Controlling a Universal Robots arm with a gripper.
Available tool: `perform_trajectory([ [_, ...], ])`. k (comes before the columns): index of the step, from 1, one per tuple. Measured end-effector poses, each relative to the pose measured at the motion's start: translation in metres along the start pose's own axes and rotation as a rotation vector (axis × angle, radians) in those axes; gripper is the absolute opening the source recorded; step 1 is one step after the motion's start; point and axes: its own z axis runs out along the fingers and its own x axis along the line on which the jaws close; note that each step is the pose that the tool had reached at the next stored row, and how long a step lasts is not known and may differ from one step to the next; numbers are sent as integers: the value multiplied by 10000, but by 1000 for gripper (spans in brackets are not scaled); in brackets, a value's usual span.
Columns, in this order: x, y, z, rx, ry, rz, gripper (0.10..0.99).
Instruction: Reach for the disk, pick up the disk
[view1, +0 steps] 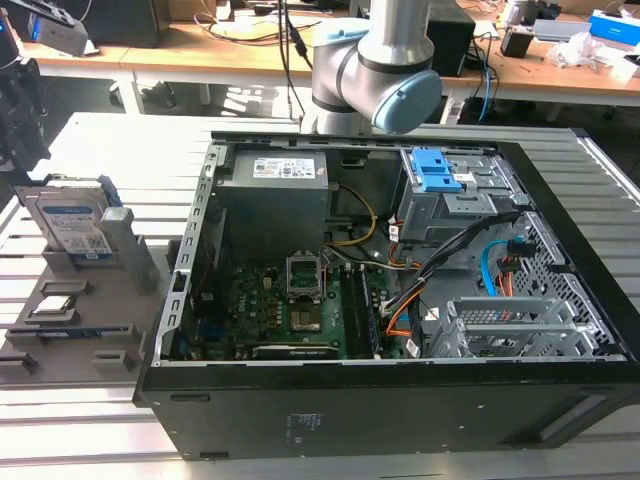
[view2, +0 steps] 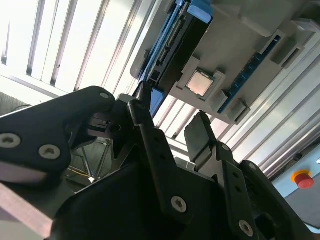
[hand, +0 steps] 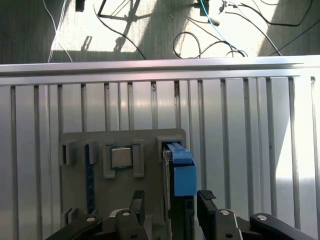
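The disk (view1: 68, 224) is a silver drive with a white-and-blue label and blue side rails. It stands on edge in a slot of the grey holder (view1: 120, 300) at the exterior view's left. In the first wrist view its blue-railed upper edge (hand: 181, 170) runs down between the two black fingers of my gripper (hand: 171, 202), which is open. One finger (hand: 137, 202) stands on each side, both clear of the drive. The second wrist view shows the gripper (view2: 170, 127) open just short of the disk (view2: 175, 45).
The holder also carries a small square silver chip (hand: 120, 156) and dark modules (view1: 60, 300). A large open computer case (view1: 400, 280) with blue brackets (view1: 437, 170) stands beside it on the slatted aluminium table (hand: 240, 150). A red button (view2: 302, 179) is off to one side.
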Motion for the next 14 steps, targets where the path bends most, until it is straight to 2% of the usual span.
perform_trajectory([
  [14, 0, -2, 47, 0, 0, 0, 541],
])
